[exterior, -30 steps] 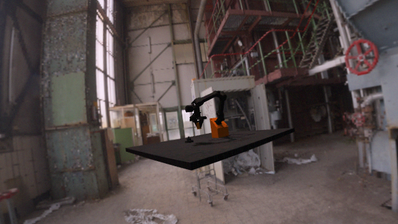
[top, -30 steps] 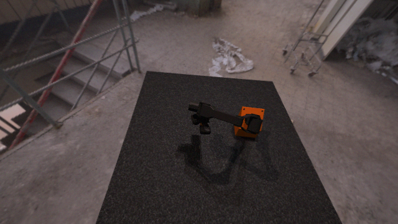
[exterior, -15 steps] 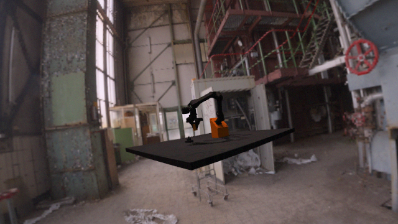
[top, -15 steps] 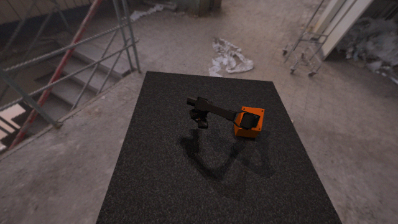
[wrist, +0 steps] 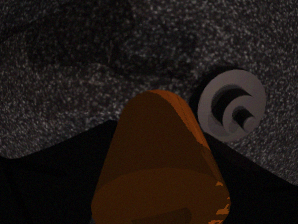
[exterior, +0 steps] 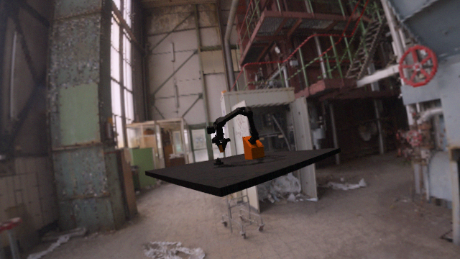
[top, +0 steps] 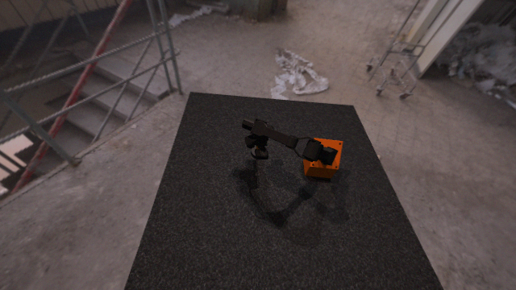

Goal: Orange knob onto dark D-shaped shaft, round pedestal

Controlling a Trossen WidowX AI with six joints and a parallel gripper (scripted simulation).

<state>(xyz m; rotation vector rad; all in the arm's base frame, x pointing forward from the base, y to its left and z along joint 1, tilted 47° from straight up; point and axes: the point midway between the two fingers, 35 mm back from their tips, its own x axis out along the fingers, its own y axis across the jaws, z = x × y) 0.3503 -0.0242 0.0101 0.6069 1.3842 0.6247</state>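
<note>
Exterior view, orange knob (exterior: 221, 148) (wrist: 159, 150) above pedestal (exterior: 218, 162) (wrist: 207, 102)

The tapered orange knob (wrist: 157, 145), its far end rounded and its near end broader, sits between the black fingers of the gripper (wrist: 157, 135), which is closed on it. A brighter orange strip runs down the knob's right side. To the upper right, apart from the knob's rounded end, the round grey pedestal (wrist: 208, 105) stands on the speckled dark grey surface (wrist: 65, 100), with a smaller raised ring-like form and a dark recess within its rim. Broad shadows darken the surface at the upper left.
</note>
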